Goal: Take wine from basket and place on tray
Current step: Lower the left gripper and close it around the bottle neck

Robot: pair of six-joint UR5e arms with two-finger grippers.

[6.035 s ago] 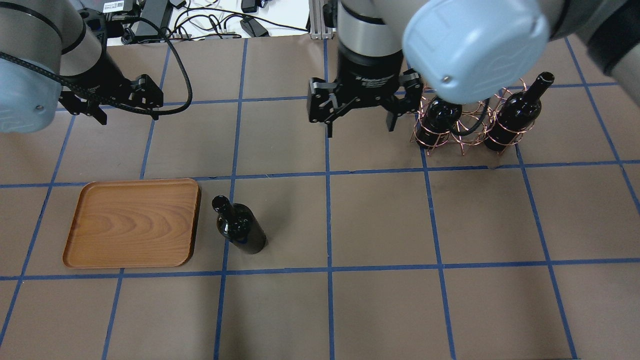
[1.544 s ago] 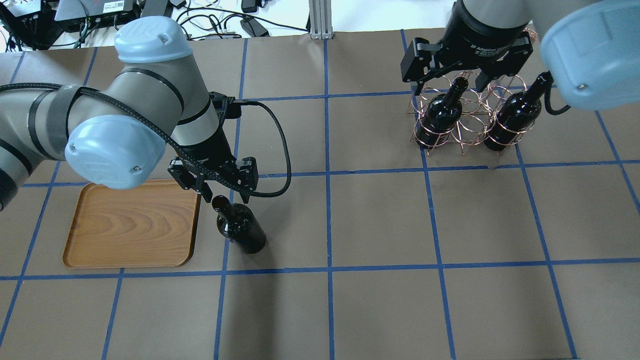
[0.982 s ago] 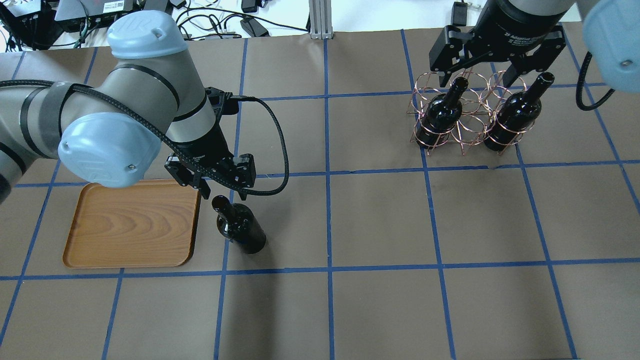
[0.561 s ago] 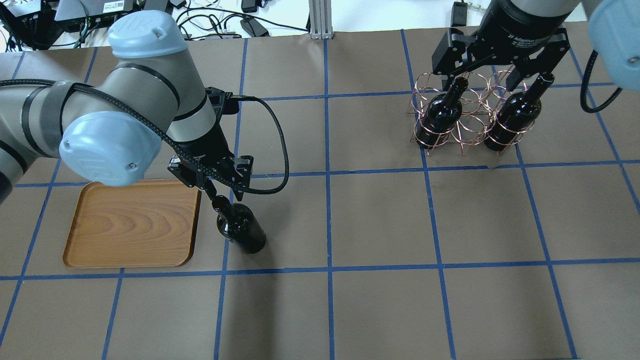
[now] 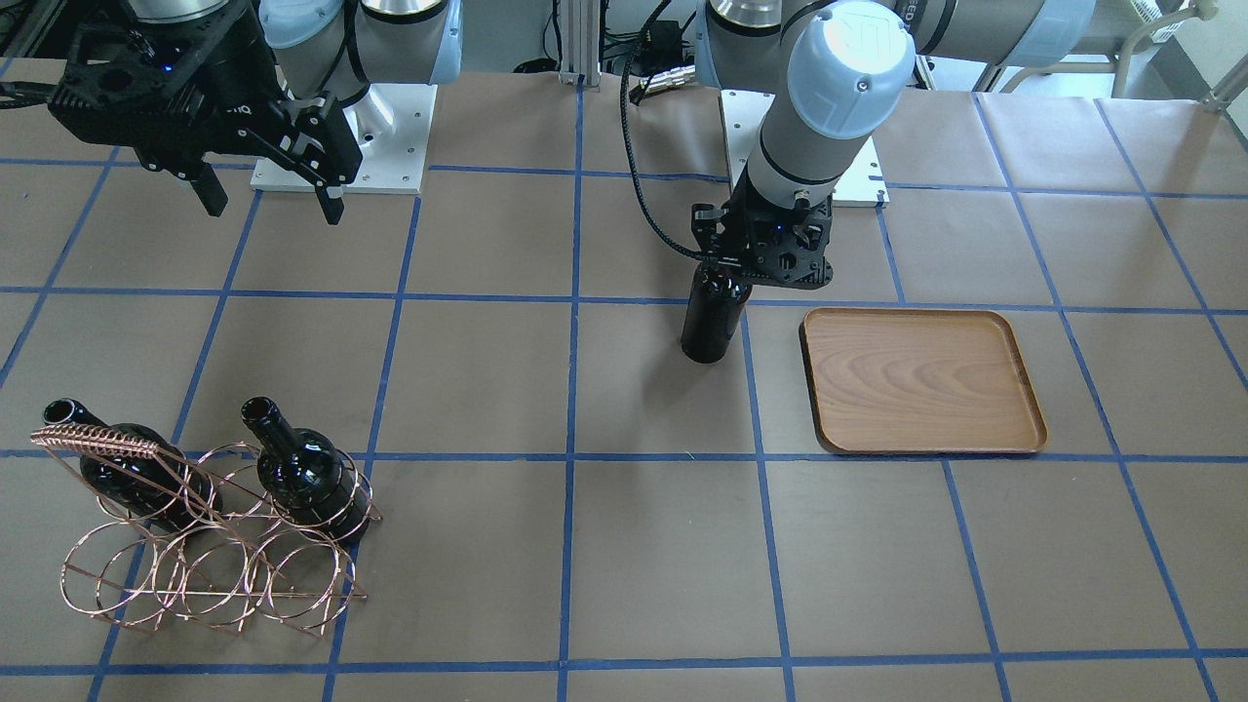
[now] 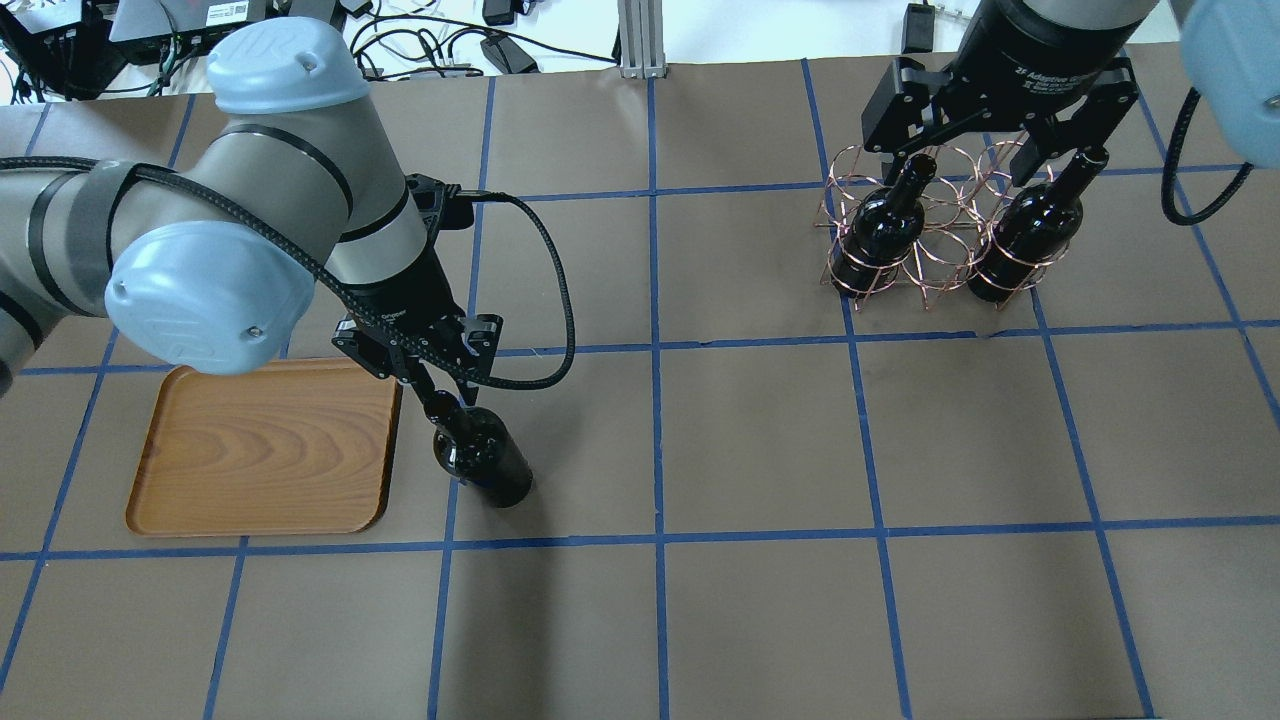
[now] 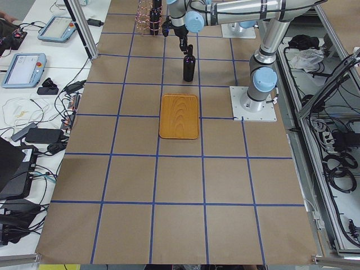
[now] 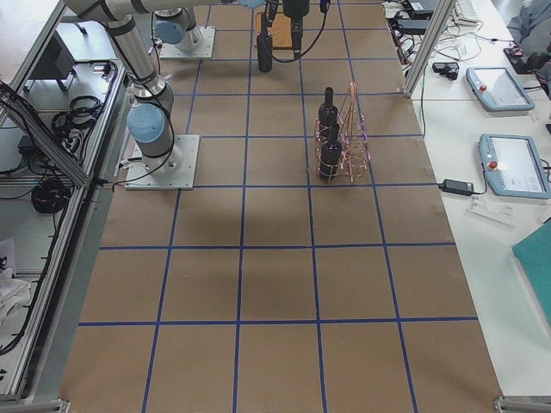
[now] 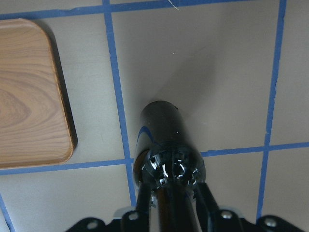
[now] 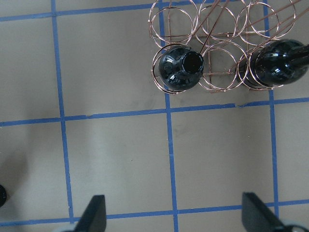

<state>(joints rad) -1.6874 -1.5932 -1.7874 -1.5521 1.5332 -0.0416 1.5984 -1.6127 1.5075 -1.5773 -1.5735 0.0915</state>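
Observation:
One wine bottle (image 6: 485, 460) stands upright on the table just right of the wooden tray (image 6: 265, 445). My left gripper (image 6: 440, 392) is part open around its neck. In the left wrist view both fingers (image 9: 145, 205) stand either side of the neck above the bottle (image 9: 161, 125), with the tray (image 9: 29, 96) to the left. The copper wire basket (image 6: 930, 275) holds two more bottles (image 6: 880, 235) (image 6: 1030, 225). My right gripper (image 6: 955, 165) hangs open above the basket, touching nothing. In the right wrist view the basket (image 10: 212, 24) and one bottle mouth (image 10: 178, 67) lie below.
The table is covered in brown paper with a blue tape grid (image 6: 655, 345). The front view shows the bottle beside the tray (image 5: 921, 380) and the basket (image 5: 195, 575) far off. Cables and devices lie beyond the table's far edge (image 6: 400, 40).
My left gripper came down over the standing bottle's neck and partly closed around it. My right gripper moved right and settled open above the basket. The bottle has not moved.

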